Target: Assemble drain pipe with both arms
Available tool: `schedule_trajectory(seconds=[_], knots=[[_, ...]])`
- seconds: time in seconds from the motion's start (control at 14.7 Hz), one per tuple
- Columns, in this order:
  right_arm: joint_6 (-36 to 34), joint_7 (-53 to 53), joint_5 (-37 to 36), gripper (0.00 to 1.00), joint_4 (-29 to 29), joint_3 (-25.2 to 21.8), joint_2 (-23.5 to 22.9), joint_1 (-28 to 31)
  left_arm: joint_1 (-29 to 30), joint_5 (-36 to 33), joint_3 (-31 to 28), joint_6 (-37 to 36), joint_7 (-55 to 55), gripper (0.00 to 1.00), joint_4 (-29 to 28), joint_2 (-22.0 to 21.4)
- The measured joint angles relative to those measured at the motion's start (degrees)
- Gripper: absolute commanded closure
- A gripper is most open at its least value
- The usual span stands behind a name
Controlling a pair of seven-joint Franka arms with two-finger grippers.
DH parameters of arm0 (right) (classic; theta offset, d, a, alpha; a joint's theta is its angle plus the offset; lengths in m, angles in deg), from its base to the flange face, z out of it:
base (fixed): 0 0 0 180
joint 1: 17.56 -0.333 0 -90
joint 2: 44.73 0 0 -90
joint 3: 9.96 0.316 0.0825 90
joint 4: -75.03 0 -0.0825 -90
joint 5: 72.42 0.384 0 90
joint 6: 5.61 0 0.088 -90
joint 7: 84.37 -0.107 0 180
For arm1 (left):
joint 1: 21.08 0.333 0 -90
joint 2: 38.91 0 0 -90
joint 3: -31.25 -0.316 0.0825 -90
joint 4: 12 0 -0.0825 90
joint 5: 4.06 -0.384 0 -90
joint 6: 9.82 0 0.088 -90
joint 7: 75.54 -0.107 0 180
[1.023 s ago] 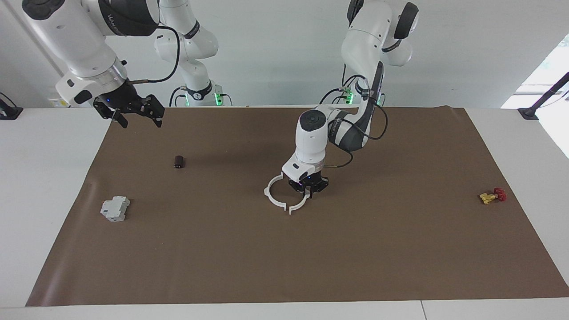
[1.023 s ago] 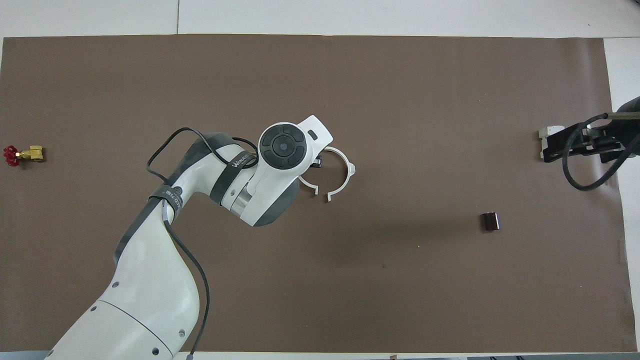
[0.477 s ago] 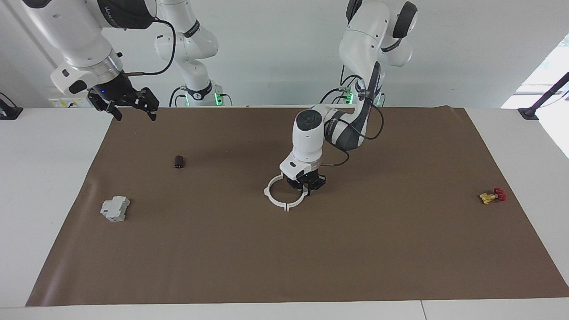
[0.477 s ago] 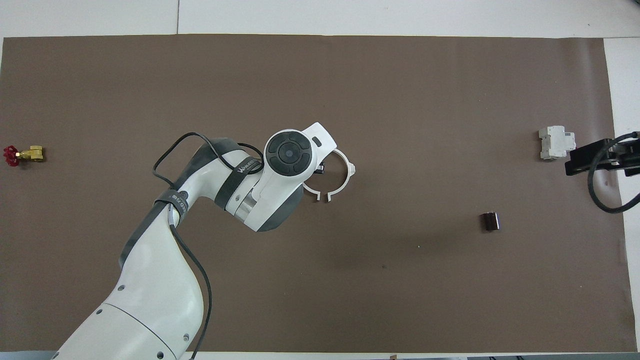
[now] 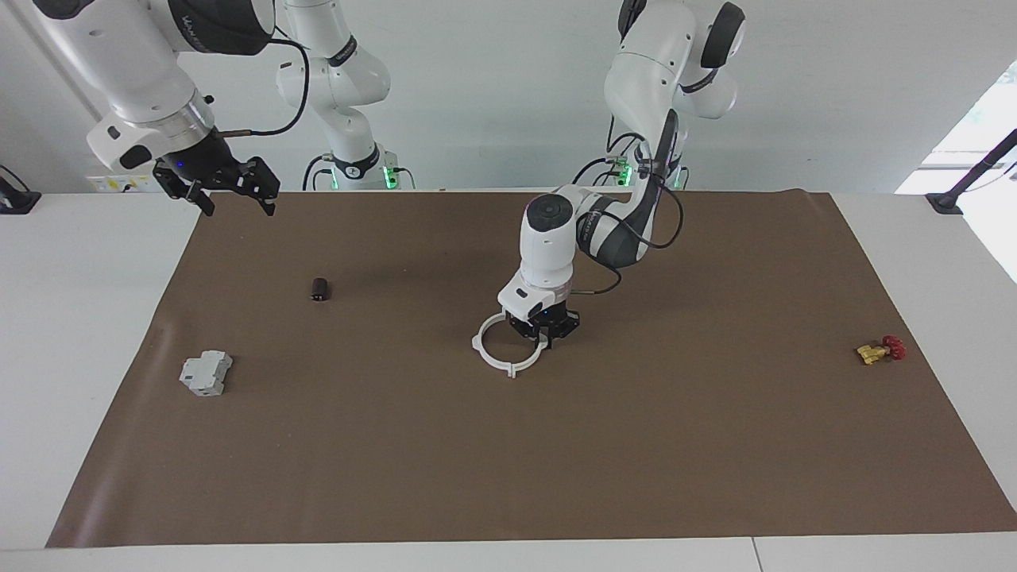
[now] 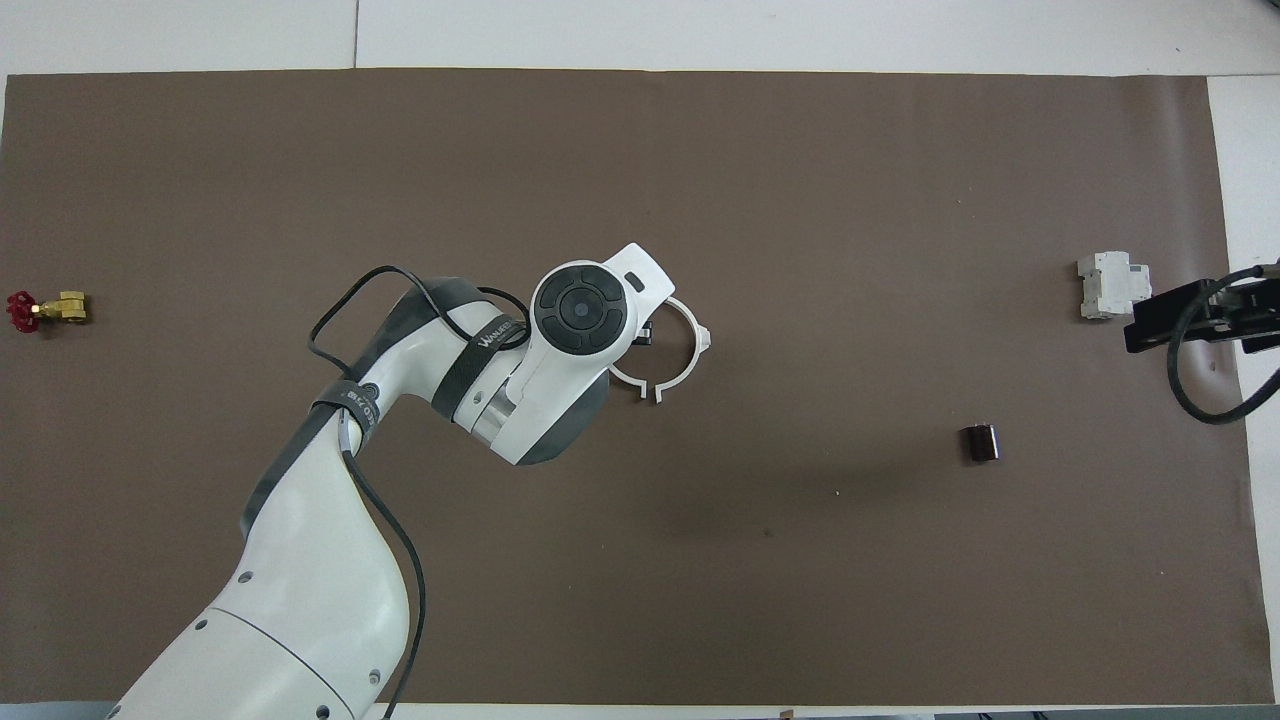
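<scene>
Reaching down to the middle of the brown mat (image 5: pixel 556 445), the left tool (image 5: pixel 545 339) is sitting low on the drain pipe (image 5: pixel 494 361), at the side of the ring toward the left arm's end of the tabletop (image 5: pixel 87 318). Its fingers are straddling the thin white arc there and look closed on it (the wrist is covering most of the contact from above, so the facing view is the one to trust). The two half-ring arcs are lying flat on the mat, their end tabs nearly meeting — in the overhead view a narrow gap is showing between the tabs nearest the robots (image 6: pixel 648 392).

The right tool (image 5: pixel 230 189) is hanging in the air with its fingers spread and holding nothing, up over the mat's edge at the right arm's end, well apart from the ring. Under it and toward the mat's middle, a small dark cylinder (image 5: pixel 319 289) is lying on the mat; a grey boxy block (image 5: pixel 206 372) is sitting farther from the robots than the cylinder. Well away from the left tool, at the left arm's end, a yellow-and-red valve (image 5: pixel 880 349) is resting on the mat.
</scene>
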Motion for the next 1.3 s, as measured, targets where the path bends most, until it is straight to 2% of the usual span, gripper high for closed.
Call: schedule_trajectory(seconds=[0.75,0.82,0.89,0.95,1.02,1.09,1.3], knots=[[0.6,0.0,0.0,0.0,0.0,0.0,0.0,0.5,-0.7,0.0,0.0,0.7,2.0,1.0,-0.7,-0.1],[0.6,0.0,0.0,0.0,0.0,0.0,0.0,0.5,-0.7,0.0,0.0,1.0,2.1,0.93,-0.7,-0.1],[0.6,0.0,0.0,0.0,0.0,0.0,0.0,0.5,-0.7,0.0,0.0,1.4,2.1,0.7,-0.8,-0.1],[0.6,0.0,0.0,0.0,0.0,0.0,0.0,0.5,-0.7,0.0,0.0,1.7,2.1,0.41,-0.8,-0.1],[0.6,0.0,0.0,0.0,0.0,0.0,0.0,0.5,-0.7,0.0,0.0,2.0,2.2,0.15,-0.8,-0.1],[0.6,0.0,0.0,0.0,0.0,0.0,0.0,0.5,-0.7,0.0,0.0,2.3,2.2,0.0,-0.8,-0.1],[0.6,0.0,0.0,0.0,0.0,0.0,0.0,0.5,-0.7,0.0,0.0,2.4,2.2,0.0,-0.8,-0.2]])
